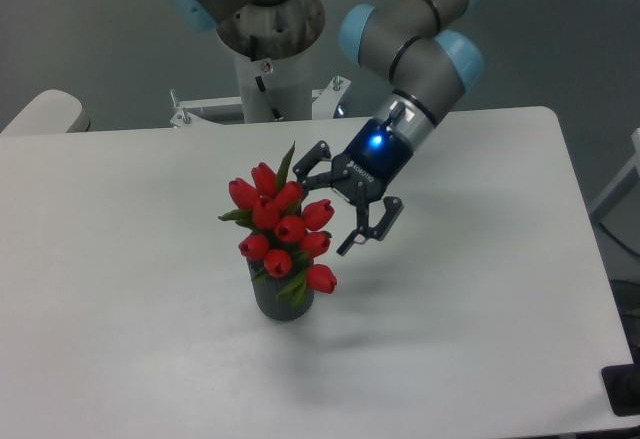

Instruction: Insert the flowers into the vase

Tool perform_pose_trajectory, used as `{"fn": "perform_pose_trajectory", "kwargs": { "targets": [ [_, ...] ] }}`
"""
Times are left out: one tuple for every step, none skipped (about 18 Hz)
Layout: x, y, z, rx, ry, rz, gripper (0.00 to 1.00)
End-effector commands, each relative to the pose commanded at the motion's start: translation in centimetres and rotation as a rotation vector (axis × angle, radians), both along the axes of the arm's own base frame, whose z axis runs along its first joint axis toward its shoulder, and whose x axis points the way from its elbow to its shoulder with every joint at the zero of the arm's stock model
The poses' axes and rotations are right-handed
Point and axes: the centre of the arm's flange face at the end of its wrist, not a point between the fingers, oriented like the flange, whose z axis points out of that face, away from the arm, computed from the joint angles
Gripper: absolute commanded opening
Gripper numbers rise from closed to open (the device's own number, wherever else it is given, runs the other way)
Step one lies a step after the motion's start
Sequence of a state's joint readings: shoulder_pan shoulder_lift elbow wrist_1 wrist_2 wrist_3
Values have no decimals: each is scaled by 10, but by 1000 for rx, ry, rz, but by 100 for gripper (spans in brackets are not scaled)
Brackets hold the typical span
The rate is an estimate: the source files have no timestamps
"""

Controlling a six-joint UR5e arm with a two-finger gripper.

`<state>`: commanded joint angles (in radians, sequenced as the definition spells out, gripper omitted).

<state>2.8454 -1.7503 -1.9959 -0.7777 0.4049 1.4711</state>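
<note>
Flowers (280,231) stand in the vase (283,297) on the surface (480,299), leaning slightly; the gripper (335,199), fingers spread wide and empty (just beside the buds), should retreat up and away without brushing them.

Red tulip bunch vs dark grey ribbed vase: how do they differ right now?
Colour: the bunch of red tulip buds with green leaves is bright; the short dark grey ribbed cylinder vase is dull and uniform.
Width: the bunch spreads wider than the vase under it.
Shape: the tulips are an irregular cluster, one bud drooping over the rim; the vase is a regular upright cylinder.
Shared: both stand together on the white table, clear of the open gripper.
</note>
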Motion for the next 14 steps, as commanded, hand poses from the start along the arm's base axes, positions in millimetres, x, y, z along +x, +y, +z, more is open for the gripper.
{"fn": "perform_pose_trajectory", "kwargs": {
  "targets": [
    [-5, -2, 8, -6, 23, 9, 100],
    [-8, -4, 12, -27, 44, 17, 100],
    [-14, -12, 13, -61, 64, 40, 100],
    [-24, -23, 14, -93, 83, 70, 100],
    [-32, -30, 18, -116, 108, 87, 100],
    [-38, -31, 22, -134, 133, 94, 100],
    [-43, -32, 29, -159, 162, 103, 100],
    [-51, -32, 34, -196, 192, 113, 100],
    [-60, -32, 40, -238, 225, 127, 100],
    [-68, -32, 47, -279, 261, 141, 100],
    [-80, -32, 52, -320, 293, 155, 100],
    [-91, -32, 58, -356, 322, 169, 100],
    [-100, -31, 64, -386, 347, 182, 100],
    [-109, -32, 67, -419, 370, 197, 100]
  ]
}}
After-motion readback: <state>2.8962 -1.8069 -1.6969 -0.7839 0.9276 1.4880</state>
